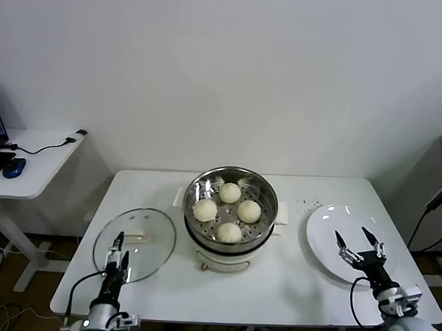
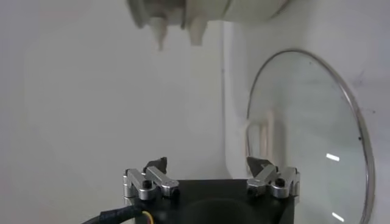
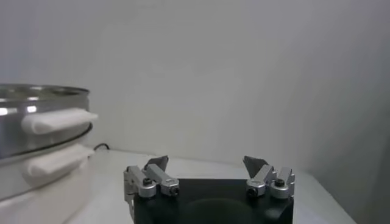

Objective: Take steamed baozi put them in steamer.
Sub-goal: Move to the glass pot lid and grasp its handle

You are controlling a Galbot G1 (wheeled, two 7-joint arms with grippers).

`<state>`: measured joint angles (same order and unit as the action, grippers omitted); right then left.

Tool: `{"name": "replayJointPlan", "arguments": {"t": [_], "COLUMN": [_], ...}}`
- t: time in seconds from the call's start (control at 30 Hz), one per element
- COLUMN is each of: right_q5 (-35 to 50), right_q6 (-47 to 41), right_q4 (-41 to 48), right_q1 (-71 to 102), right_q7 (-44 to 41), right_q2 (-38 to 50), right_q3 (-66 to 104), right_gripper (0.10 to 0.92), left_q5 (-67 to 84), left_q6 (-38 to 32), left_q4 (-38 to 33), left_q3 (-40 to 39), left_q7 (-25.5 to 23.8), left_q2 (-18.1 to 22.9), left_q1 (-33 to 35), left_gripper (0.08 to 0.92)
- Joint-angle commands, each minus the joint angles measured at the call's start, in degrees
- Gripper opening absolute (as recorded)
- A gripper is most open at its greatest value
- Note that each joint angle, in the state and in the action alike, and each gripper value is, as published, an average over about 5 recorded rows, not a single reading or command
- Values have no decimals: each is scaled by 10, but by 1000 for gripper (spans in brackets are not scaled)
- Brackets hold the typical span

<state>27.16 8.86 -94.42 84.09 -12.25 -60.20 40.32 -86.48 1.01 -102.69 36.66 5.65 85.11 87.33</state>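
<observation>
Several cream-white steamed baozi [image 1: 229, 193] rest on the perforated tray inside the shiny steel steamer [image 1: 266, 186] at the table's centre. My left gripper [image 1: 118, 251] is raised at the front left, over the near edge of the glass lid [image 1: 157, 232], open with nothing between its fingers. My right gripper [image 1: 357, 241] hovers open and empty above the white plate [image 1: 328, 227] at the right. In the right wrist view the steamer's steel wall [image 3: 24, 115] and white handle [image 3: 55, 120] show beside my right gripper [image 3: 206, 163]. The left wrist view shows my left gripper [image 2: 208, 164] and the lid [image 2: 317, 115].
The plate holds nothing. A side desk [image 1: 32, 155] with a blue mouse [image 1: 14, 168] and cables stands at the far left. The table's front edge runs on my side of both grippers.
</observation>
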Motion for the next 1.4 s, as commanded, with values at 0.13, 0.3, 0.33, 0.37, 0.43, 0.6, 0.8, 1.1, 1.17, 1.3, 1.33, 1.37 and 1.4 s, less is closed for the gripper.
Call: {"name": "replayJointPlan", "arguments": {"t": [0.13,0.3,0.33,0.37,0.43,0.6,0.8,1.1,1.17,1.3,1.33,1.37,1.4], "right_q5": [-40,-43,-43,-44,-46,-47,-50,-62,-64,-66,-67,-67,-68], "right_q6": [6,6,6,6,6,6,7,11,12,13,13,14,14], "right_q4": [17,25,28,31,37,47,52,67,70,76,77,79,80], "right_q1": [19,5,2,-2,-9,-22,-32,-41,-43,-49,-51,-52,-54], "right_q7": [3,4,4,4,4,4,4,1,1,0,0,-1,-1], "right_q2": [-27,-31,-32,-32,-31,-30,-35,-45,-47,-49,-50,-50,-50], "right_q3": [21,13,12,10,7,3,-2,-5,-6,-7,-7,-7,-7], "right_gripper": [823,823,823,823,823,823,823,823,823,823,823,823,823], "left_q5": [-49,-35,-32,-30,-26,-18,-16,7,11,18,20,21,24], "left_q6": [28,31,32,32,32,38,45,45,44,40,39,38,36], "left_q4": [139,169,175,181,191,208,229,230,231,231,231,229,228], "left_q3": [-27,-25,-25,-25,-25,-29,-30,-32,-32,-31,-30,-30,-29], "left_q7": [15,25,27,29,32,36,47,44,44,44,44,44,44], "left_q2": [-24,-25,-25,-25,-25,-27,-27,-30,-30,-30,-30,-30,-31], "left_q1": [-120,-147,-151,-156,-163,-179,-198,-202,-202,-201,-201,-201,-200], "left_gripper": [823,823,823,823,823,823,823,758,697,584,559,524,498]}}
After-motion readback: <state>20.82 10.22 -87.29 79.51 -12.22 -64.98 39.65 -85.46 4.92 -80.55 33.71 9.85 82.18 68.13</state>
